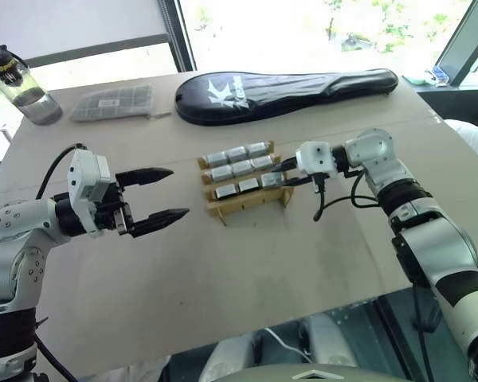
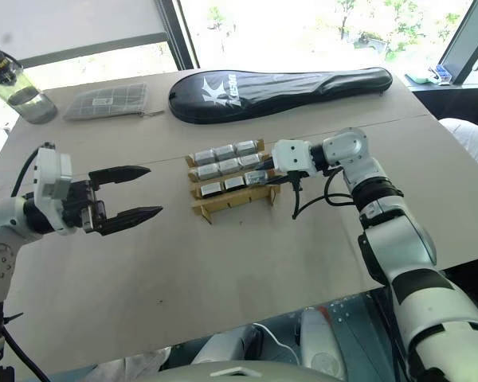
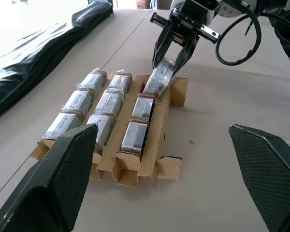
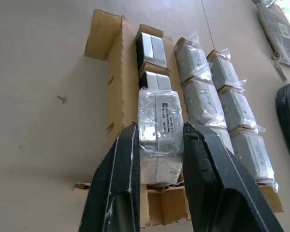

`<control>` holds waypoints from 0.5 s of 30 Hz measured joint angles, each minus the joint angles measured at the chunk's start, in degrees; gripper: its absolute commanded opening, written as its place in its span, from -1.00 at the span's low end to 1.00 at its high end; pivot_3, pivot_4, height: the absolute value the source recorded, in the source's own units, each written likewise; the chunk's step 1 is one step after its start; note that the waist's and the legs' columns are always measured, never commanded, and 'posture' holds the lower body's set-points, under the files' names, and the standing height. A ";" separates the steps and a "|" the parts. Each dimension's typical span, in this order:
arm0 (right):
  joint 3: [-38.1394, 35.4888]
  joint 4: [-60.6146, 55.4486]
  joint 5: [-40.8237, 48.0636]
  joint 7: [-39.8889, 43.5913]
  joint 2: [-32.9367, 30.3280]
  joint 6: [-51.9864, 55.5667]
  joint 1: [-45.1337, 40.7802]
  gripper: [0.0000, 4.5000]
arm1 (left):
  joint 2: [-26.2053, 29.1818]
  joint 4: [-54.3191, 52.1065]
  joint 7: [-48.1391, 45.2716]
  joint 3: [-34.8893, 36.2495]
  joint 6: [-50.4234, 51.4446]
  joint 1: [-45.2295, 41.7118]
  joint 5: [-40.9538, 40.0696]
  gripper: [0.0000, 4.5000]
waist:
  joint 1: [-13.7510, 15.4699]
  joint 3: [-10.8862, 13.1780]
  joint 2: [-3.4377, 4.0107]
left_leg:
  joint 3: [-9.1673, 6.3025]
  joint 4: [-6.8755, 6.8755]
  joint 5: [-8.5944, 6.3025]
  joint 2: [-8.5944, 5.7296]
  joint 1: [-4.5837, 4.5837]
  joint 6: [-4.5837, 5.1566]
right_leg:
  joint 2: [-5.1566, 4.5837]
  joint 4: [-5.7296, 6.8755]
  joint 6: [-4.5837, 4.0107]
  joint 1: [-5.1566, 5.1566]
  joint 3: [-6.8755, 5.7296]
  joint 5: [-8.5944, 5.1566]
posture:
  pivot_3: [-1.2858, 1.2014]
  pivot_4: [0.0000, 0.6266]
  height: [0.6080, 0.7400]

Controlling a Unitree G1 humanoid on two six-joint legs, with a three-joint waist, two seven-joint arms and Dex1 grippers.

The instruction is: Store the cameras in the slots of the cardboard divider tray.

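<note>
We see the cardboard divider tray (image 1: pixel 244 181) near the middle of the table (image 1: pixel 223 270), its slots filled with cameras (image 1: pixel 240 168) in clear wrap. Our right hand (image 1: pixel 287 173) is at the tray's right end, its two black fingers (image 4: pixel 117 183) clenched on one wrapped camera (image 4: pixel 158 126) that sits tilted in the end slot of the nearest row, beside two bare cameras (image 4: pixel 153 46) in the same row. Our left hand (image 1: pixel 155 193) hangs to the left of the tray, well apart from it, its fingers spread and holding nothing. Behind the tray lie a black racket case (image 1: pixel 287 93), a flat grey gridded packet (image 1: pixel 113 103) and a bottle (image 1: pixel 24 86).
</note>
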 measured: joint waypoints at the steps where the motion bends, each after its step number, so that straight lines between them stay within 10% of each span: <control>1: -0.02 1.15 -0.52 -0.61 0.38 -0.76 -0.30 -0.70 | 0.05 -0.12 0.01 0.10 0.03 0.06 -0.14 1.00 | -0.02 0.00 0.00 | 0.00 0.00 0.00 0.00 0.00 0.00 | 0.00 0.00 0.00 0.00 0.00 0.00 | 0.03 -0.52 1.00; 15: -6.59 7.63 2.26 7.65 3.28 2.14 -1.60 -0.70 | 0.41 -0.83 1.23 0.60 0.98 0.37 -1.19 1.00 | -1.04 0.00 0.00 | -0.01 0.01 0.00 0.00 0.00 0.00 | -0.01 0.02 0.00 0.01 0.00 0.00 | 0.03 -0.52 1.00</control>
